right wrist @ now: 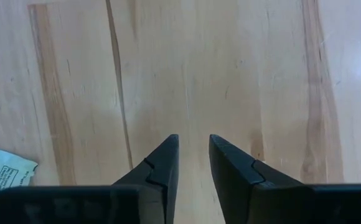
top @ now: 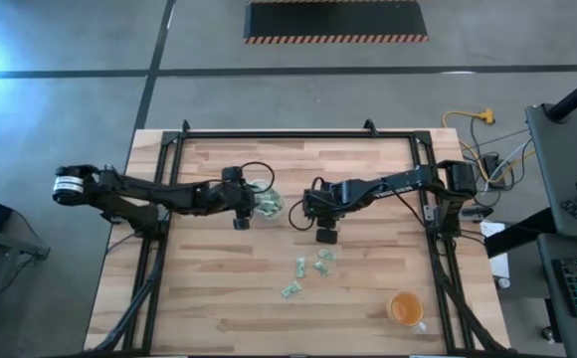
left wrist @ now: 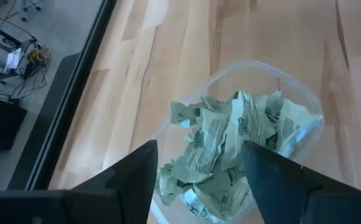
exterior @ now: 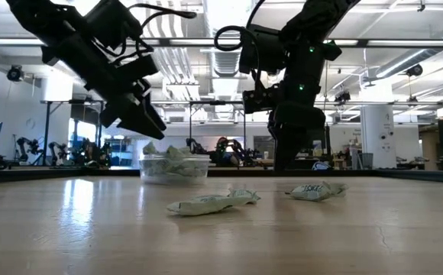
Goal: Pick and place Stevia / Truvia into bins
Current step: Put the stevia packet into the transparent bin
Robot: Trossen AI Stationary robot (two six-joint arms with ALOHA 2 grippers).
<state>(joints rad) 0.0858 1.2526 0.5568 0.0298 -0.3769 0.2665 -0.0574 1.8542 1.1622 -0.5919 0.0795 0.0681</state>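
Note:
The bin (top: 266,203) is a small clear tub left of the table's middle, resting on its base and holding several crumpled pale green Stevia packets (left wrist: 230,149). My left gripper (left wrist: 199,146) hovers just above the bin's left side, open, with nothing between its fingers. Four loose packets (top: 322,261) (top: 299,267) (top: 289,290) lie flat on the wood nearer the front. Above the table's middle my right gripper (right wrist: 193,140) points down with a narrow gap between its fingers. It holds nothing, and one packet (right wrist: 3,171) lies beside it.
An orange cup (top: 405,309) stands at the front right. A black frame (top: 298,132) runs along the table's far edge and both sides. In the low view the bin (exterior: 174,168) stands behind two loose packets (exterior: 212,202) (exterior: 317,189); bare wood lies toward the front left.

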